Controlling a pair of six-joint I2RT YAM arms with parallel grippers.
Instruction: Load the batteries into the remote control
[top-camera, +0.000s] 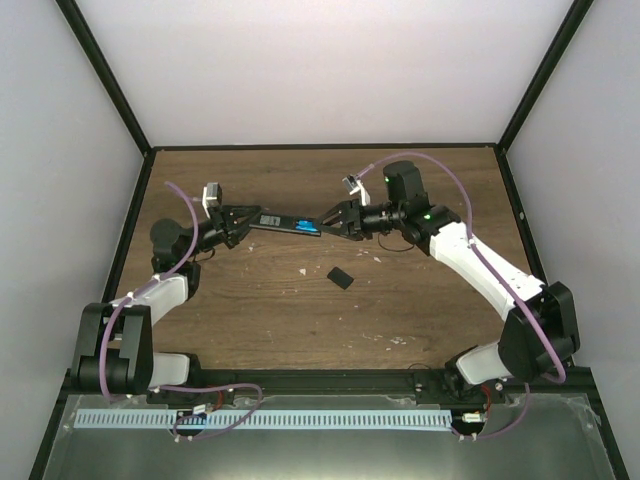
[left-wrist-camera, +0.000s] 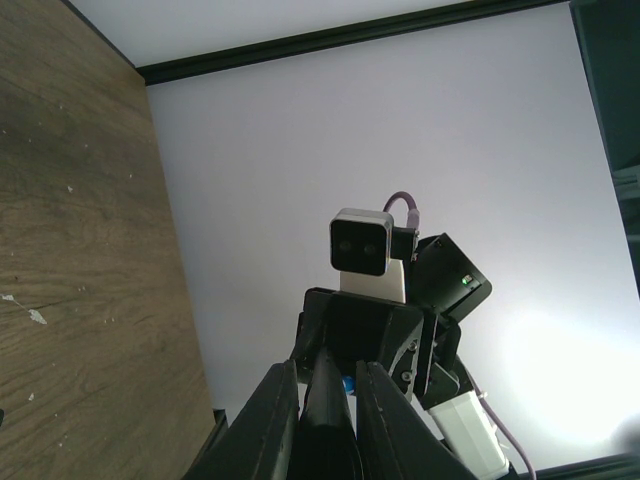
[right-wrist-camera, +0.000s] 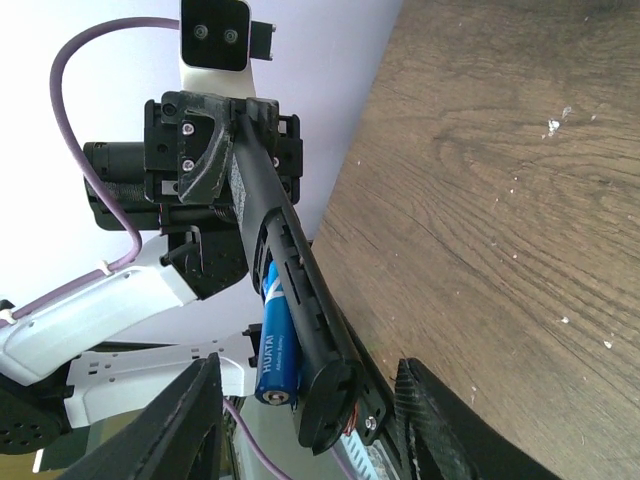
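Left end effector (top-camera: 243, 221) is clamped on the remote control (top-camera: 285, 222) at its left end; in the left wrist view both fingers press flat against the remote's sides with no gap. The remote is held off the tabletop (top-camera: 420, 300), over the far half and roughly midway between the left and right edges; its long axis runs left to right, with the right end slightly nearer the near edge.

Right end effector (right-wrist-camera: 315, 425) is at the remote's other end with its jaws apart; its fingers (right-wrist-camera: 195, 425) straddle the tip, with daylight on both sides, so it grips nothing.

One of the batteries (right-wrist-camera: 279, 340) shows as a blue cylinder lying along the remote at the bay, on the half nearest the right end effector; its metal end cap faces the right wrist camera. I cannot tell whether it is fully seated; from that camera it looks partly proud of the bay. The top view shows the same blue patch near the remote's right end.

A short black cover (top-camera: 340, 277) lies flat on the tabletop near the centre; it is on the near-edge side of the remote's right end, well apart from both end effectors. White specks (top-camera: 303, 271) sit on the wood just left of the cover.
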